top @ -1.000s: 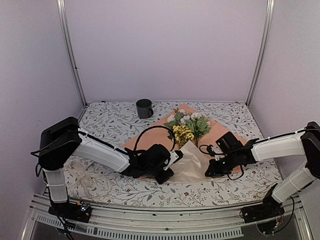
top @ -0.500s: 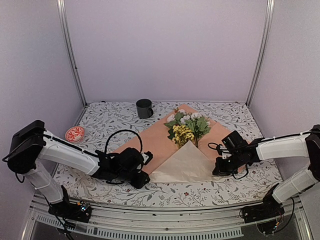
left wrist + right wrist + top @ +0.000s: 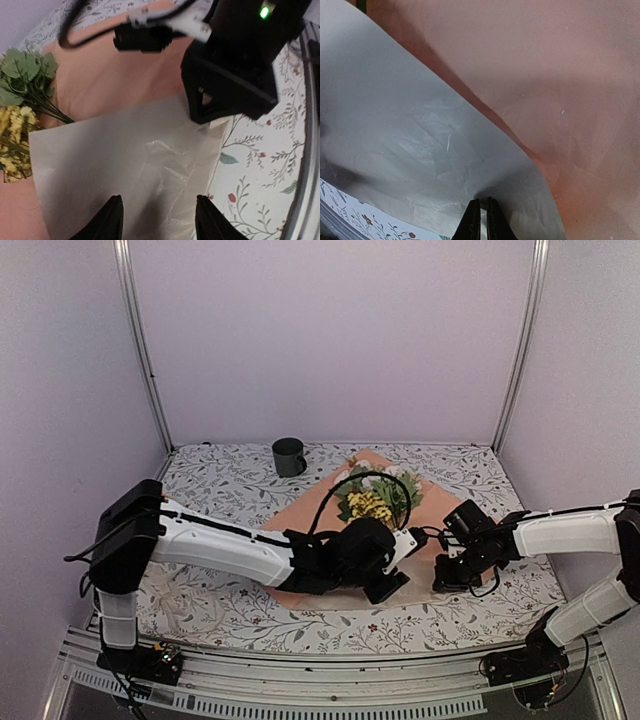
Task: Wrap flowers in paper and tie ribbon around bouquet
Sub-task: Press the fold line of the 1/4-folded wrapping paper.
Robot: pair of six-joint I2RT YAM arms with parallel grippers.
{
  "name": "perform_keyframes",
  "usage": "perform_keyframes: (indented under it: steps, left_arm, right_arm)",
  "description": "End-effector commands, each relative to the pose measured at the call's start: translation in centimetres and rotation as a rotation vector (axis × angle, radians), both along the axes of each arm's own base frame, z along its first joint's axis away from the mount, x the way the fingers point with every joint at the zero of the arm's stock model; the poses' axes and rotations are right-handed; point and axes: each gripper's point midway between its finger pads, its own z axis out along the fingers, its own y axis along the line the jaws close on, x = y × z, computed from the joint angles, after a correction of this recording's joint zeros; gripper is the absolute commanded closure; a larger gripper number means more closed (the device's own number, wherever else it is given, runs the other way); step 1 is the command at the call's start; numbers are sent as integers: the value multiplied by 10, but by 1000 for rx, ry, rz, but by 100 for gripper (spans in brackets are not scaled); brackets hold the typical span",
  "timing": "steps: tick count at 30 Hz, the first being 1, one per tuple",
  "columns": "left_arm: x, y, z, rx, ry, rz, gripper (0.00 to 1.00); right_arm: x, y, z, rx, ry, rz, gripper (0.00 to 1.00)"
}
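Here, thin crinkled paper (image 3: 115, 165), cream flap over peach; left claw (image 3: 159, 207) apart, right claw (image 3: 482, 212) slightly open at its edge.

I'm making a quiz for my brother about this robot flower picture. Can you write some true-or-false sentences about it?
The mug stands on the paper. False: it stands on the table, apart from the paper.
The flowers lie on the paper. True.
The left fingers are open above the paper's folded cream flap. True.
The paper is wrapped all around the flowers. False: the blossoms lie uncovered.
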Motion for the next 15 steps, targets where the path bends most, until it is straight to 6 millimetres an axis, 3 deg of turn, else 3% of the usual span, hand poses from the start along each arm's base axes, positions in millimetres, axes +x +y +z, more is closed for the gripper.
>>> perform_keyframes:
  steps: [1, 5, 8, 12, 13, 15]
  left_arm:
    - [14, 1, -70, 119, 38, -45, 50]
    - [16, 4, -97, 187, 48, -49, 51]
    - [15, 11, -104, 190, 68, -47, 51]
    - [10, 16, -102, 153, 86, -54, 51]
    - [9, 16, -101, 148, 88, -57, 51]
    - [10, 15, -101, 146, 88, -64, 51]
  right_arm:
    - [1, -12, 15, -55, -20, -27, 92]
    - [-7, -14, 20, -55, 6, -6, 94]
    - [8, -14, 45, -55, -37, -15, 88]
    - [26, -39, 96, -81, -122, -208, 15]
    - [24, -44, 103, -65, -115, -282, 3]
    - [12, -45, 104, 15, -54, -382, 0]
